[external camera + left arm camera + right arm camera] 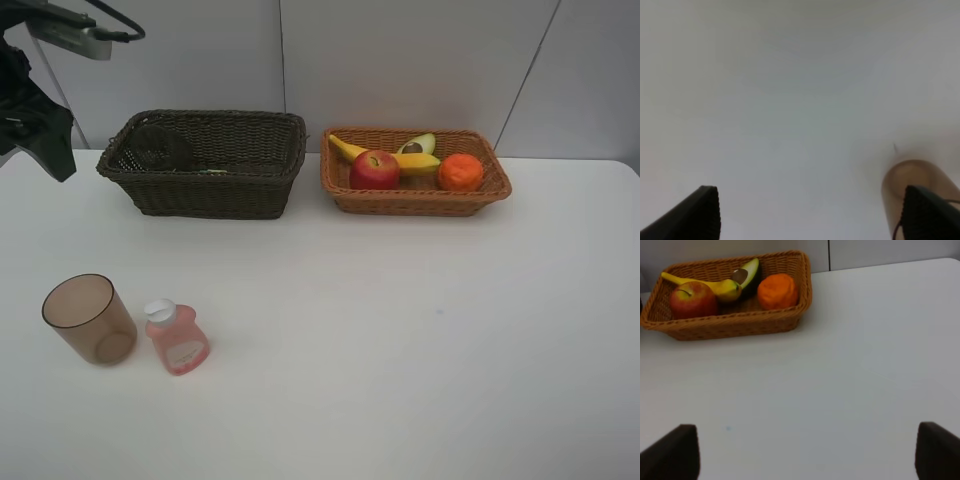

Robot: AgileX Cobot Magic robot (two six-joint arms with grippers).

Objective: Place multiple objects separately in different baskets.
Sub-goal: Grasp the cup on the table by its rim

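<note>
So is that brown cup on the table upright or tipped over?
Upright: the cup stands on its base on the table, round open rim facing up, next to the pink bottle.

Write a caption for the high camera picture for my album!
The tan basket holds fruit; a cup and pink bottle wait on the white table.

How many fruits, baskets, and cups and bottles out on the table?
Fruits: 4 (banana, apple, avocado, tangerine)
Baskets: 2 (dark brown basket, tan basket)
Cups on the table: 1 (brownish cup)
Bottles on the table: 1 (pink bottle)
Total: 8
</note>
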